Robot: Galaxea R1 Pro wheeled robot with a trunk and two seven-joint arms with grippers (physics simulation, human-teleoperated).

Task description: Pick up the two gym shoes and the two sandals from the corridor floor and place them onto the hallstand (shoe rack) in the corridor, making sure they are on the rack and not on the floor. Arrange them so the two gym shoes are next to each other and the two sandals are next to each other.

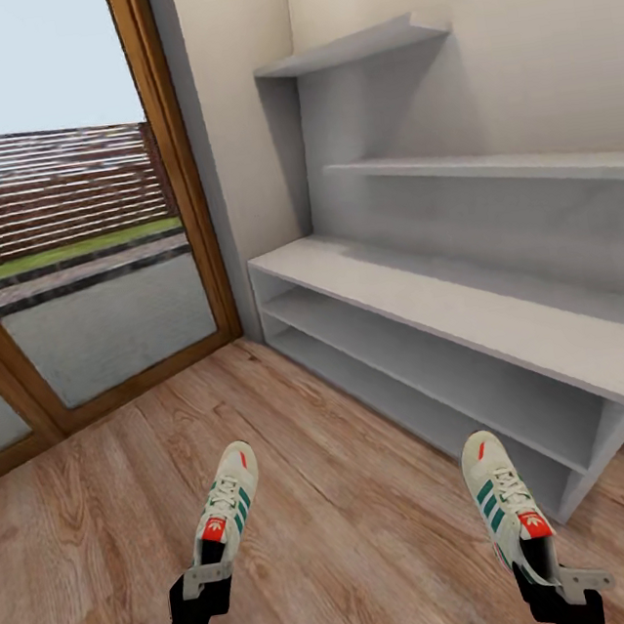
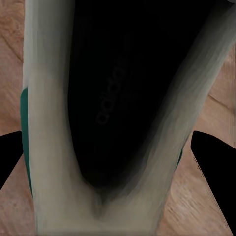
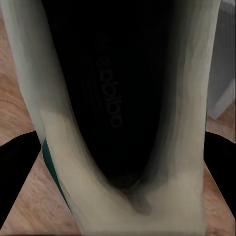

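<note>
We had one gym shoe in each gripper, right in front of the rack.

The left gripper (image 1: 207, 574) was clamped on the heel of the left gym shoe (image 1: 228, 501), and the right gripper (image 1: 562, 577) pinched the heel of the right gym shoe (image 1: 504, 501). Both were up off the corridor floor (image 1: 343, 544), toes pointing away from us. The hallstand (image 1: 449, 304) sat far right, near the glass door (image 1: 69, 265). In our wrist views, the dark fingers (image 2: 214, 162) flanked the shoe's heel.

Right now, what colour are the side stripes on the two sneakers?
Teal-green, on both the left sneaker and the right sneaker; the head view shows them best.
</note>
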